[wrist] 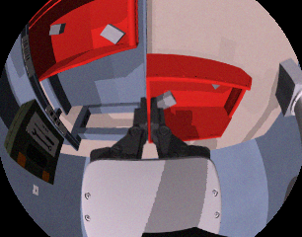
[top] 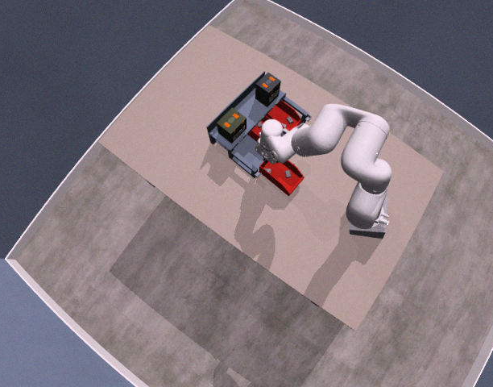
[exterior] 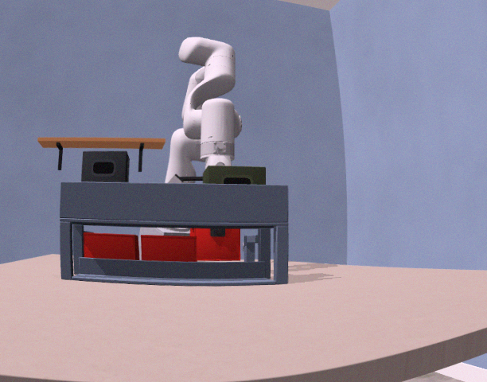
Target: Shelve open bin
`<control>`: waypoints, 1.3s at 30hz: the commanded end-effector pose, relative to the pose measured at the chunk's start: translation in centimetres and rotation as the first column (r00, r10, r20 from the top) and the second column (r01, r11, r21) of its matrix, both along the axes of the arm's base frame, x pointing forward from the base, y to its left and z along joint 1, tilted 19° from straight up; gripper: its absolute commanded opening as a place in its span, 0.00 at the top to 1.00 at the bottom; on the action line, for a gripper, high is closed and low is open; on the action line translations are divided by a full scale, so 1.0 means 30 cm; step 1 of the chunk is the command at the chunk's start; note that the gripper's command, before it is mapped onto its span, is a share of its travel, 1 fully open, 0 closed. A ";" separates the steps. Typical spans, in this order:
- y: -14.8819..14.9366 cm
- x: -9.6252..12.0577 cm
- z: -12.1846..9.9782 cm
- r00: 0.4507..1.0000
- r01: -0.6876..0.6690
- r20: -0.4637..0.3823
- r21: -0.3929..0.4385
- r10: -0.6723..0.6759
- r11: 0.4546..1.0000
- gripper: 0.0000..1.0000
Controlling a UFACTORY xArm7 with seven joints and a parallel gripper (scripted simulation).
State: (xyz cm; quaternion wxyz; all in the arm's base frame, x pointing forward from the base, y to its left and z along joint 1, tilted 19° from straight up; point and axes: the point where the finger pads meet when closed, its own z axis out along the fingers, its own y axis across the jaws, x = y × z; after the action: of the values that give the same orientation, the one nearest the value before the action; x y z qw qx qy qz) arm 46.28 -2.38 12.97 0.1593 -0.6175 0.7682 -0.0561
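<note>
The red bin (top: 281, 178) (exterior: 231, 247) (wrist: 202, 120) is beside the front of the shelf (top: 246, 157) (exterior: 173, 201) (wrist: 109, 84), its open front facing away from it; grey parts are in it. My gripper (exterior: 217, 232) (wrist: 148, 106) is shut on the bin's rear wall, fingers pointing down; in the top view the wrist hides the fingertips. The bin looks about level; its height above the table is hard to tell. Two red bins (top: 285, 114) (exterior: 168, 247) stand side by side in the shelf's row. The free place is at the row's end, beside them.
A green box (top: 231, 125) (exterior: 235, 174) (wrist: 35, 142) and a dark box (top: 267, 89) (exterior: 105, 166) stand on the upper board behind the row. An orange board (exterior: 102, 142) on brackets appears above the dark box in the exterior view. A rail bounds the free place's outer side.
</note>
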 end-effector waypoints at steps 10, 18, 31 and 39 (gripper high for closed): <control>-0.009 0.035 0.015 1.000 0.001 0.004 0.000 -0.001 1.000 1.00; -0.009 0.035 0.015 1.000 0.001 0.004 0.000 -0.001 1.000 1.00; -0.017 0.065 0.025 1.000 0.001 0.004 0.000 -0.001 1.000 1.00; -0.023 0.090 0.032 1.000 0.001 0.004 0.000 -0.001 1.000 1.00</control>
State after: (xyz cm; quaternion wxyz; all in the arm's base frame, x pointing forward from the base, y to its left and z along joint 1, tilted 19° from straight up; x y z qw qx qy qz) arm 48.27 -2.87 13.56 0.1592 -0.6175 0.7682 -0.0559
